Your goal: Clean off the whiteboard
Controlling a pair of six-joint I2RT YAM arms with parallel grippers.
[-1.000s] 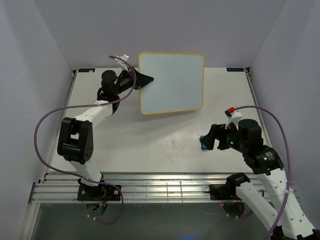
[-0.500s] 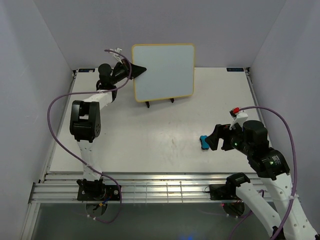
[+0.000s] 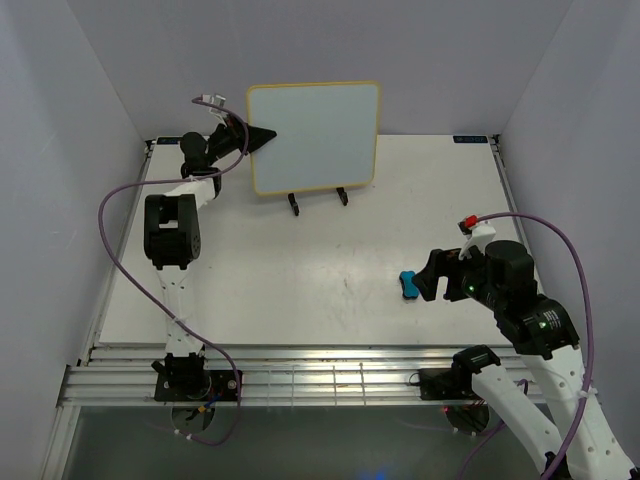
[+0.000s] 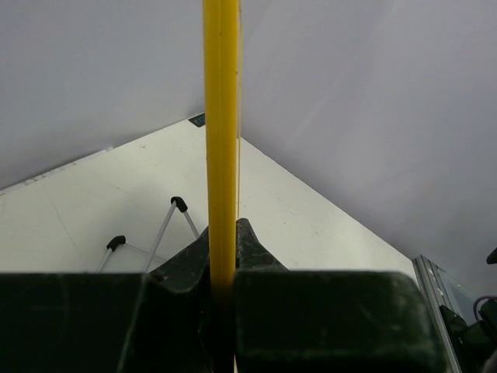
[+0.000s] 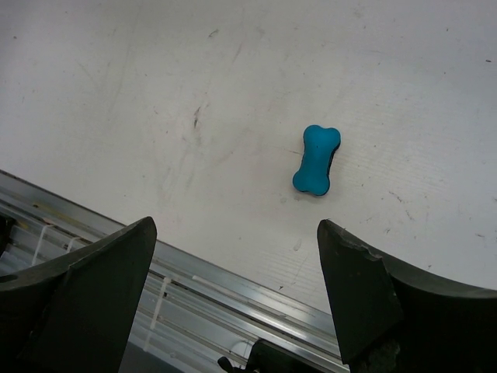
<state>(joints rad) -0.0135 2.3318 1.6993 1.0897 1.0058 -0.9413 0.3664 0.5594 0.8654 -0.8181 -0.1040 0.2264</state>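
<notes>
Two grippers in view. Left gripper (image 4: 223,242) clamped on yellow frame at left edge of whiteboard (image 3: 315,135) — board upright at far edge of desk, left of centre, over wire easel stand (image 3: 318,200). Right gripper (image 5: 233,260) spread wide, holding nothing — blue eraser (image 5: 317,159) on desk toward near right corner.

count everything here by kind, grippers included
whiteboard: 1
wire easel stand: 1
blue eraser: 1
grippers: 2, left gripper and right gripper
total: 5
</notes>
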